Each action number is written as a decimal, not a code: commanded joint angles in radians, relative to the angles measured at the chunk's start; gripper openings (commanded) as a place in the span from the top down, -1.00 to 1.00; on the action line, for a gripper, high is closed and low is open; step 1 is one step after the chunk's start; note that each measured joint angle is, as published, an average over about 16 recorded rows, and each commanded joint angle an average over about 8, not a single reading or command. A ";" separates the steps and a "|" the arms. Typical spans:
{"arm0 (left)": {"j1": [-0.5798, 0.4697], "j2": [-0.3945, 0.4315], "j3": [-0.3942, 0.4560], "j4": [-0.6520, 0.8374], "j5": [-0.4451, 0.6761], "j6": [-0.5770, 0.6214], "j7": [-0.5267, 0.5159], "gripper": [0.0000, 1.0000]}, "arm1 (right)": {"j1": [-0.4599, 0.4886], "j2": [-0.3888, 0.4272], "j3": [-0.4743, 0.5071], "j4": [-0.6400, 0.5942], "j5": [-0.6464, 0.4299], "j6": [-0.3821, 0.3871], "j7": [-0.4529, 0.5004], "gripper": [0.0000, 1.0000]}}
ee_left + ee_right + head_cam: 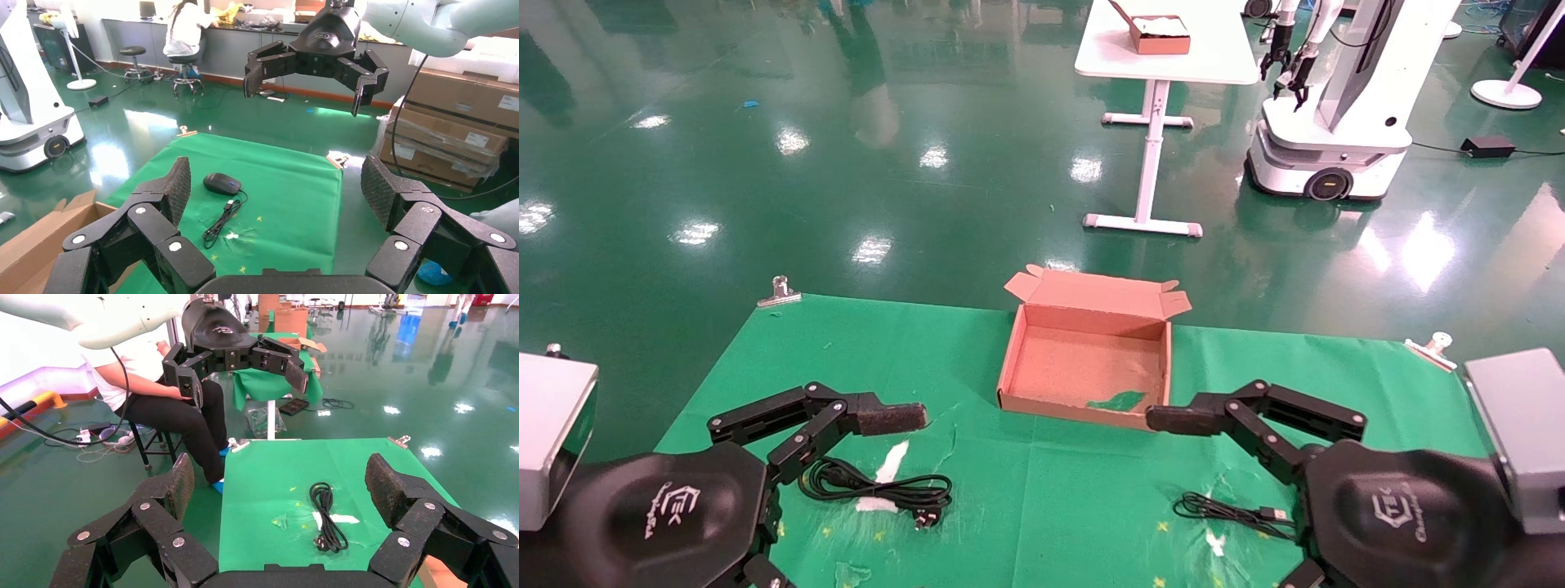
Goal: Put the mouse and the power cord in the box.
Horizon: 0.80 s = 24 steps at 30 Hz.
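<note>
The box (1087,359) lies open at the far middle of the green cloth, a green patch on its floor. The power cord (878,488) is coiled at the near left, also seen as the cord (329,523) in the right wrist view. The mouse (221,183) sits on the right part of the cloth with its thin cable (1230,510) trailing; in the head view the right arm hides its body. My left gripper (273,177) hovers open above the power cord, one finger (891,418) pointing inward. My right gripper (280,471) hovers open by the box's near right corner, holding nothing.
Metal clips (779,292) (1433,347) pin the cloth's far corners. Beyond the table stand a white table with a brown box (1160,34) and another robot (1336,106). A seated person (165,404) is off the left side; stacked cartons (453,135) off the right.
</note>
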 commanded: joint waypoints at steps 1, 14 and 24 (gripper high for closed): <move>0.000 0.000 0.000 0.000 0.000 0.000 0.000 -1.00 | 0.000 0.000 0.000 0.000 0.000 0.000 0.000 -1.00; 0.000 0.000 0.000 0.000 0.000 0.000 0.000 -1.00 | 0.000 0.000 0.000 0.000 0.000 0.000 0.000 -1.00; 0.000 0.000 0.000 0.000 0.000 0.000 0.000 -1.00 | 0.000 0.000 0.000 0.000 0.000 0.000 0.000 -1.00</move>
